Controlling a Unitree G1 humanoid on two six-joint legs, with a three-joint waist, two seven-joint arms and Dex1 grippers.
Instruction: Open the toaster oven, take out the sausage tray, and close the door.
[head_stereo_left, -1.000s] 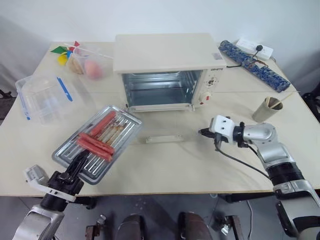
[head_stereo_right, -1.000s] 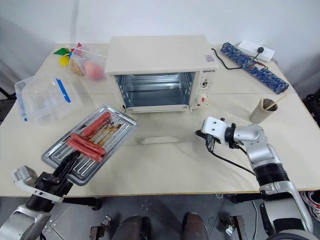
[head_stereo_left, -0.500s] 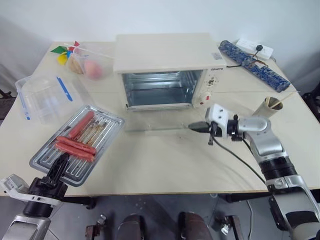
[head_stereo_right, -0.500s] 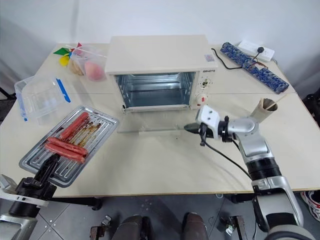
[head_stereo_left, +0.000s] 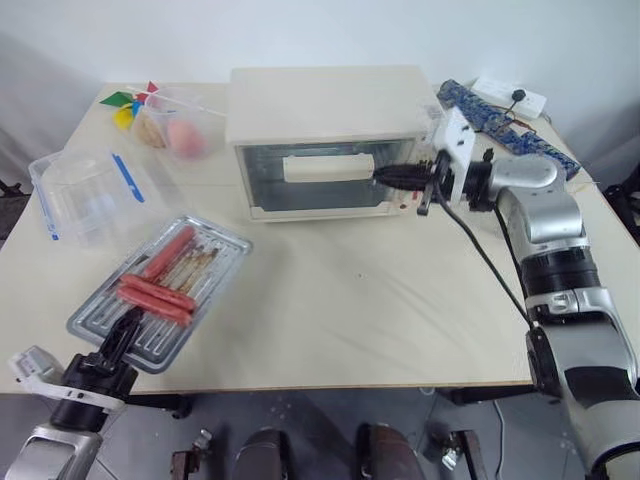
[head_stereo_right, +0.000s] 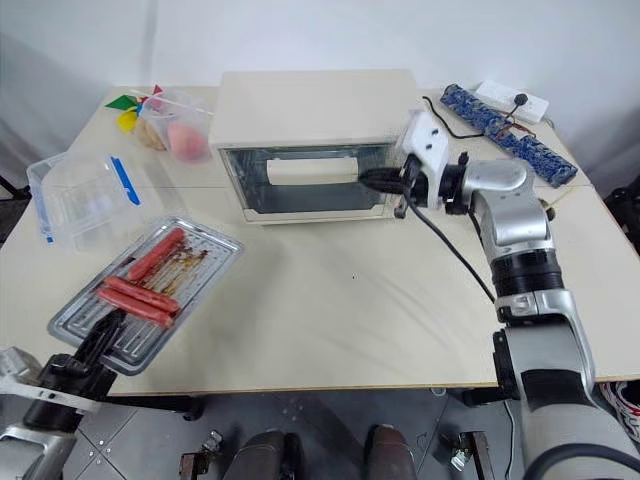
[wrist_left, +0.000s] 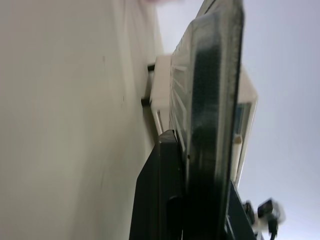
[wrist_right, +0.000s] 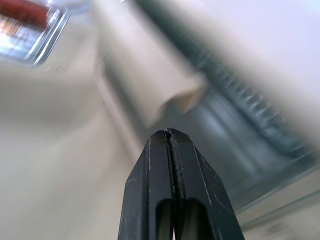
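The toaster oven (head_stereo_left: 330, 135) sits at the back of the table (head_stereo_left: 400, 310) with the door (head_stereo_left: 325, 178) raised to upright or nearly so — whether it has fully latched is hard to tell. The sausage tray (head_stereo_left: 160, 290) is already out, held over the table's near left edge, its near rim pinched by the left gripper (head_stereo_left: 118, 340). The right gripper (head_stereo_left: 385, 176), fingers pressed together on nothing, points at the door's right edge beside the handle (head_stereo_left: 328, 166) — likely just the final push remains.
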